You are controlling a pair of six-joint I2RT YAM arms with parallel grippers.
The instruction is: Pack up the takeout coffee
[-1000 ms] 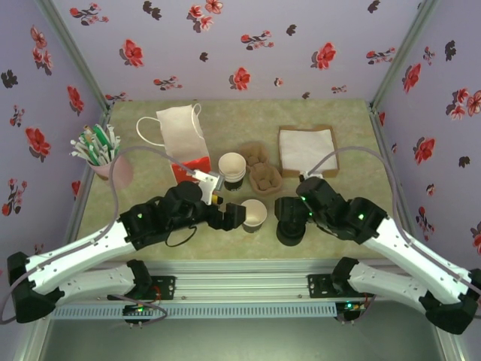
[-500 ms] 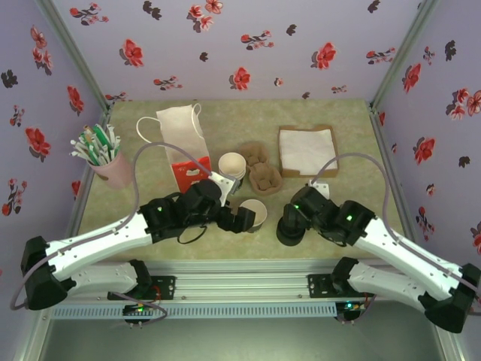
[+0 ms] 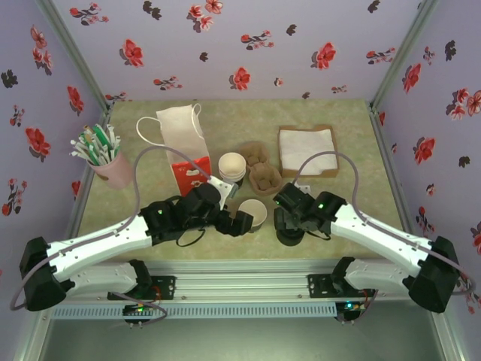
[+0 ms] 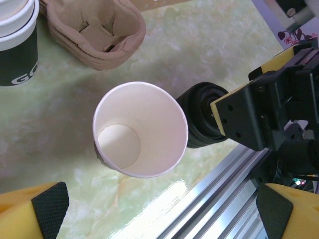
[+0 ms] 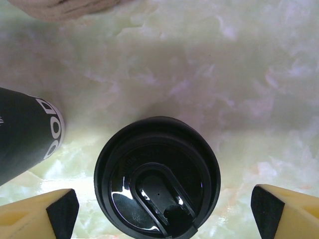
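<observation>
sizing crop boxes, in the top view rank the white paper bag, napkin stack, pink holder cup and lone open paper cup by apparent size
1. white paper bag
2. napkin stack, close behind the bag
3. pink holder cup, counting the sticks poking out of it
4. lone open paper cup

Seen from above: left arm (image 3: 98,242) and right arm (image 3: 379,239), sheathed in glossy white along the long links, with matte black housings at shoulders, elbows and wrists. Trailed by a thin grey cable (image 3: 138,174) arching off each forearm. Bolted to a ribbed aluminium rail (image 3: 240,289) through black base plates (image 3: 154,286). Up close: left gripper (image 4: 162,209) and right gripper (image 5: 164,208), alike in bright yellow fingers (image 4: 20,214) faced with black wedge-shaped pads (image 4: 50,209). Behind the right fingers, a blocky black body (image 4: 249,119) with a yellow plate.
</observation>
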